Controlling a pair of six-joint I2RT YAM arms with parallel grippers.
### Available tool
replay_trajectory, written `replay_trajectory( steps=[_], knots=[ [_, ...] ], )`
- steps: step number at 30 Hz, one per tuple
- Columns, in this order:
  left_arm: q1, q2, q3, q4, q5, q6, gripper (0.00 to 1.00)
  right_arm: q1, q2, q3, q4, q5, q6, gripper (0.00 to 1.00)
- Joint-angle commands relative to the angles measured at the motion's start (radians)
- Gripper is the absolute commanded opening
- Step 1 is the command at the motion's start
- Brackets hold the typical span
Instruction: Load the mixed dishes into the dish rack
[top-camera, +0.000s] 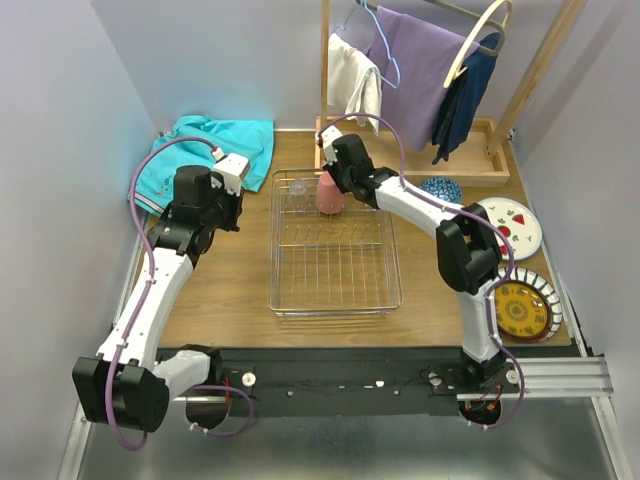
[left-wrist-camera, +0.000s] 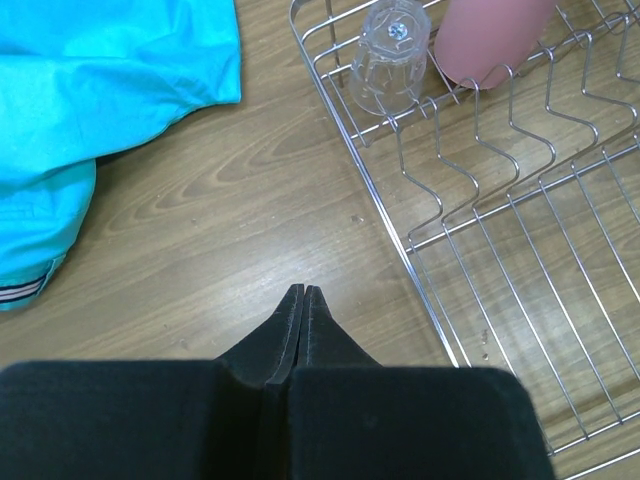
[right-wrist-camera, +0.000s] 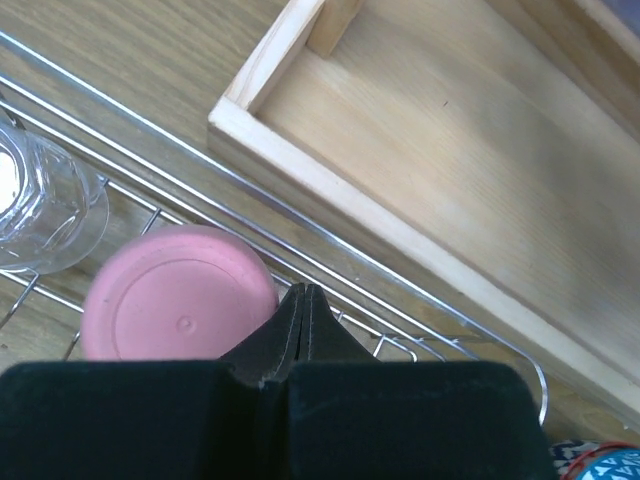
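Nearest me, on the right, the striped-rim plates (top-camera: 525, 308) lie stacked on the wooden table (top-camera: 230, 290), the yellow one on top. The dish rack (top-camera: 335, 312) sits in the middle of the table between my 2 arms. Past the stack, the white plate with red fruit motifs (top-camera: 512, 225) lies flat. The blue-patterned bowl (top-camera: 441, 189) is further back, and both are outside the rack on its right.

My left gripper (left-wrist-camera: 303, 290) has its fingers pressed together with nothing between them. It hovers over bare table just left of the rack's far-left part. In that far-left corner the small clear glass (left-wrist-camera: 392, 55) stands bottom up on the wires. The pink cup (right-wrist-camera: 178, 290) is just beside it, also bottom up. My right gripper (right-wrist-camera: 303, 288) is likewise pressed together and empty, and hangs over the cup's edge and the rack's far rim.

Beyond the rim is the wooden clothes rack's base tray (right-wrist-camera: 450, 200), and a turquoise cloth (top-camera: 215, 145) lies at the far left.
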Motion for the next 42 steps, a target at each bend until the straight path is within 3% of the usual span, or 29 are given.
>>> replay_trajectory(
  steps=[1,11,26,30,42],
  knots=[
    [0.006,0.02,0.013,0.027,0.018,-0.015,0.0,0.018,0.048,0.041,-0.038,0.001,0.033,0.01],
    [0.011,0.052,0.016,0.055,0.028,-0.034,0.0,0.031,0.097,0.092,-0.03,0.017,0.047,0.01],
    [0.012,0.083,0.013,0.098,0.051,-0.066,0.0,0.021,0.008,-0.064,-0.018,0.176,-0.009,0.01],
    [0.012,0.093,0.029,0.099,0.079,-0.074,0.27,-0.004,-0.045,-0.087,-0.059,0.196,-0.03,0.01],
    [0.012,0.093,0.039,0.145,0.12,-0.094,0.43,-0.074,-0.212,-0.138,-0.144,0.196,-0.059,0.01]
  ],
)
